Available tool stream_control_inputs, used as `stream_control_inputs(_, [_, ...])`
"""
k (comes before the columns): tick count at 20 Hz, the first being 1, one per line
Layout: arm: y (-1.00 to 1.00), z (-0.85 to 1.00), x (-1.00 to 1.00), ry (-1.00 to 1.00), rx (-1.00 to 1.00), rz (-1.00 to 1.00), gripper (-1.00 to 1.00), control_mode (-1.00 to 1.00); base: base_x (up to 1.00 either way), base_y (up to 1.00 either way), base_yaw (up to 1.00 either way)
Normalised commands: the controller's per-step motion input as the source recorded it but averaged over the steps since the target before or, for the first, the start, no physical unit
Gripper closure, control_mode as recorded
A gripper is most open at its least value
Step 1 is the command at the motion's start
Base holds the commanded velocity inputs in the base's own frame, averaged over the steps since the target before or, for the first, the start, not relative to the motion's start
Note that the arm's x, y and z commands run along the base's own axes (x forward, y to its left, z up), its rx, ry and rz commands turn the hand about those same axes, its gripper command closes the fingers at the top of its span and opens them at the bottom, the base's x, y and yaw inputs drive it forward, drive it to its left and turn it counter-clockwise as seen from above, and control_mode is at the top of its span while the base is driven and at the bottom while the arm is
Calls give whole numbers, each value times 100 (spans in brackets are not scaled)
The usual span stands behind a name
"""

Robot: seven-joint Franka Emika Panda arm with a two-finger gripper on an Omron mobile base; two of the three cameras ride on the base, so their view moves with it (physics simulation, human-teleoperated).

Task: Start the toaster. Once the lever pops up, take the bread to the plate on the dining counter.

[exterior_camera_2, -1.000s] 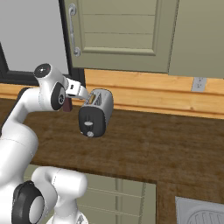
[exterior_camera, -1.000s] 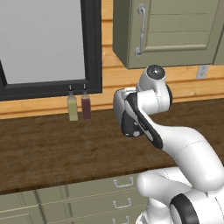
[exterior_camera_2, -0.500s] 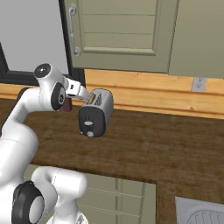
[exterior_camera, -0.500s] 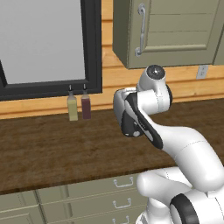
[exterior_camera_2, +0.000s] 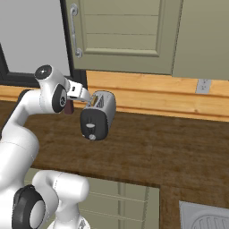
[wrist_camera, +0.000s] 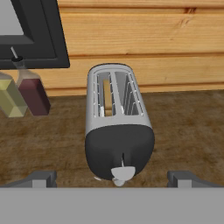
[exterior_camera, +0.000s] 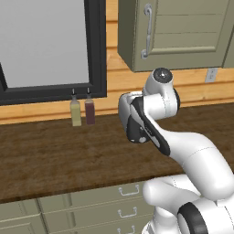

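Observation:
The silver-grey toaster (wrist_camera: pixel 116 127) stands on the dark wooden worktop (wrist_camera: pixel 188 131) with its black end panel facing my hand. The light lever (wrist_camera: pixel 123 173) sits low on that panel, at the bottom of its slot. A tan strip of the bread (wrist_camera: pixel 107 97) shows inside the left slot. My gripper (wrist_camera: pixel 113 179) is open, with its fingertips (wrist_camera: pixel 41 178) wide apart on either side of the panel and touching nothing. In the right base view the gripper (exterior_camera_2: pixel 91 100) hovers at the near top end of the toaster (exterior_camera_2: pixel 99 116). The plate and the dining counter are out of view.
Two slim bottles, one yellowish (exterior_camera: pixel 75 112) and one dark red (exterior_camera: pixel 90 111), stand against the wooden wall left of the toaster. A black-framed window (exterior_camera: pixel 93 50) and olive cupboards (exterior_camera_2: pixel 120 31) hang above. A sink corner (exterior_camera_2: pixel 205 218) lies at the lower right.

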Motion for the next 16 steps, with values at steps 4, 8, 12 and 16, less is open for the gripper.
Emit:
stream_control_inputs(4, [0,0,0,0,0,0,-100,-100,0,0,0])
stream_control_inputs(8, [0,0,0,0,0,0,-100,-100,0,0,0])
stream_control_inputs(12, [0,0,0,0,0,0,-100,-100,0,0,0])
stream_control_inputs(16, [0,0,0,0,0,0,-100,-100,0,0,0])
